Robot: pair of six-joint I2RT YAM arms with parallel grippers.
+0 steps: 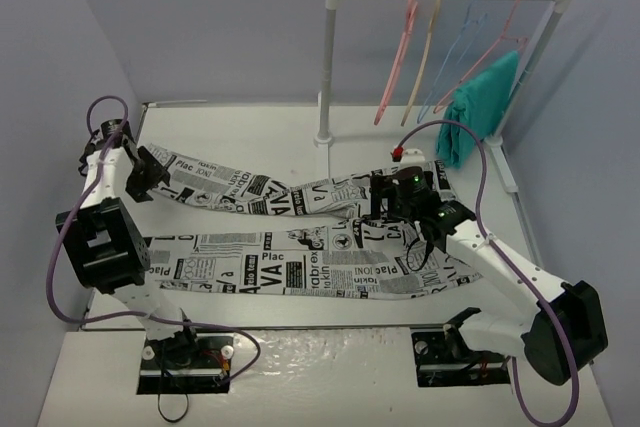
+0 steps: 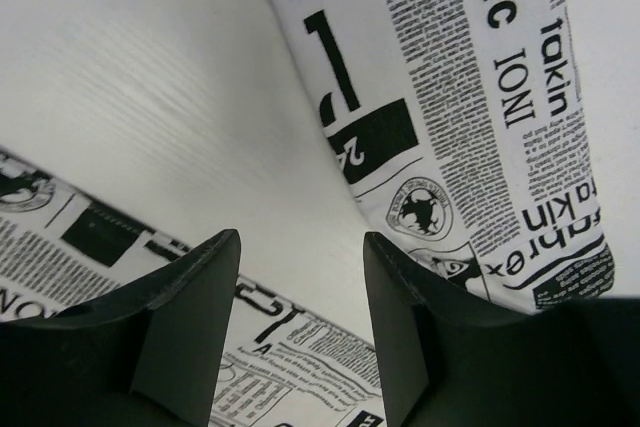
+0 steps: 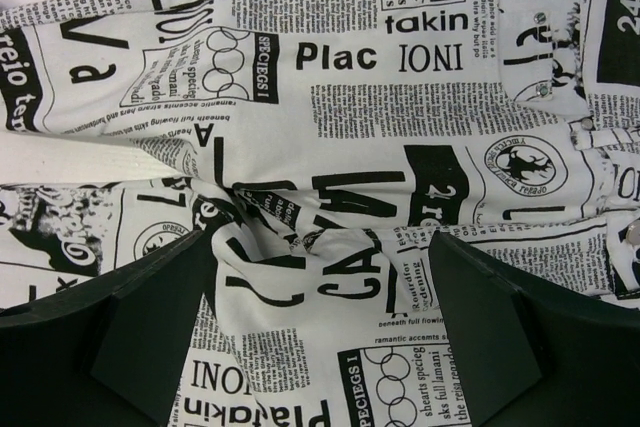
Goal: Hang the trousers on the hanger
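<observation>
The trousers [image 1: 300,247], white with black newspaper print, lie flat on the table, both legs stretching left and the waist at the right. The pink hanger [image 1: 396,62] hangs on the rail at the back, leftmost of the hangers. My left gripper [image 1: 152,173] is open and empty, low over the end of the far leg. In the left wrist view its jaws [image 2: 300,252] straddle part of one leg and the bare table between the two legs [image 2: 470,97]. My right gripper [image 1: 386,209] is open over the crotch. In the right wrist view it [image 3: 325,242] straddles a raised fold of the fabric [image 3: 330,187] without gripping it.
A white rail stand [image 1: 326,67] stands at the back of the table. It also carries a tan hanger [image 1: 425,47], a thin blue wire hanger [image 1: 458,52] and a thin pink hanger holding a teal garment [image 1: 480,107]. Grey walls enclose the table.
</observation>
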